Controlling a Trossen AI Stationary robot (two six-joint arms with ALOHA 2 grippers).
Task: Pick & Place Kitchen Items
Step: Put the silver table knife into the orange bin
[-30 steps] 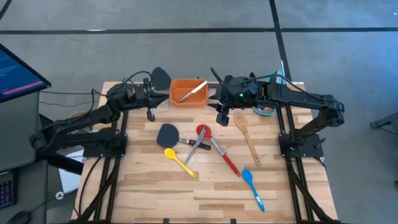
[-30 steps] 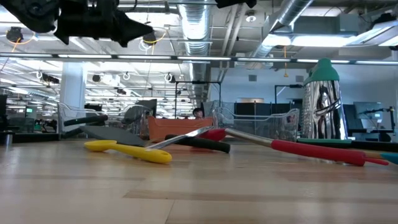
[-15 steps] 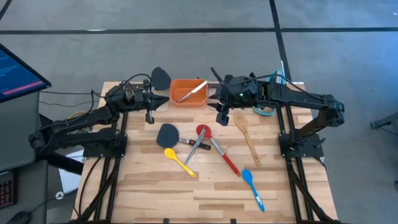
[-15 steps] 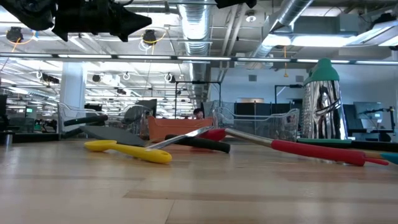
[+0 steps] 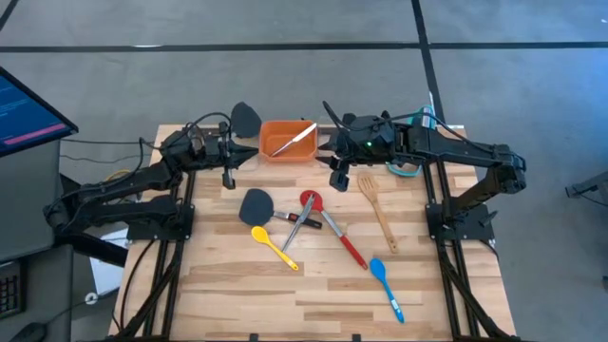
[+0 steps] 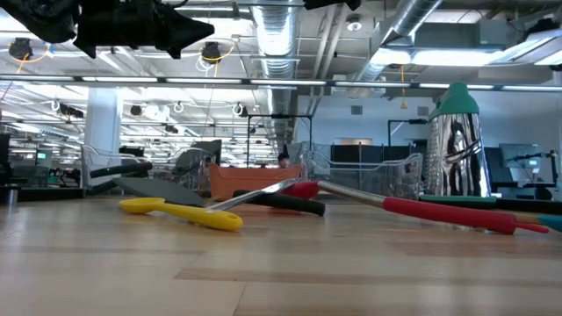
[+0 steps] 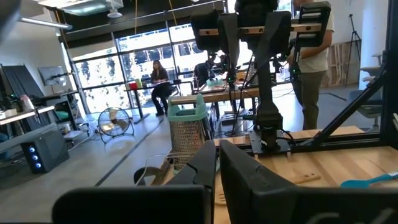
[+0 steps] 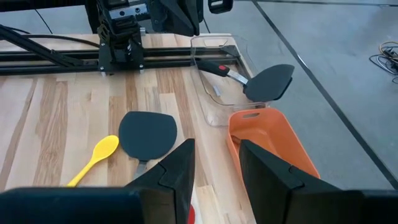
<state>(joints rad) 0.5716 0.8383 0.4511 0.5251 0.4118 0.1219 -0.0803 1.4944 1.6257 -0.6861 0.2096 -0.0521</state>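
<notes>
On the table lie a black spatula (image 5: 256, 205), a red spoon (image 5: 310, 200), metal tongs (image 5: 302, 224), a yellow spoon (image 5: 274, 244), a wooden fork (image 5: 377, 207) and a blue spoon (image 5: 385, 283). Another black spatula (image 8: 268, 81) rests in a clear bin (image 8: 214, 87), its blade over the far rim. A pale utensil (image 5: 293, 141) lies in the orange bin (image 5: 288, 141). My left gripper (image 5: 253, 150) hovers left of the orange bin, shut and holding nothing (image 7: 217, 165). My right gripper (image 5: 335, 169) hangs open right of the orange bin, above the table, with nothing between its fingers (image 8: 214, 165).
A box grater with a teal handle (image 5: 404, 169) sits by the right arm's base. A monitor (image 5: 28, 114) stands off the table's left. Bare wood shows along the near edge (image 5: 313, 318). People show in the room beyond the table (image 7: 311, 56).
</notes>
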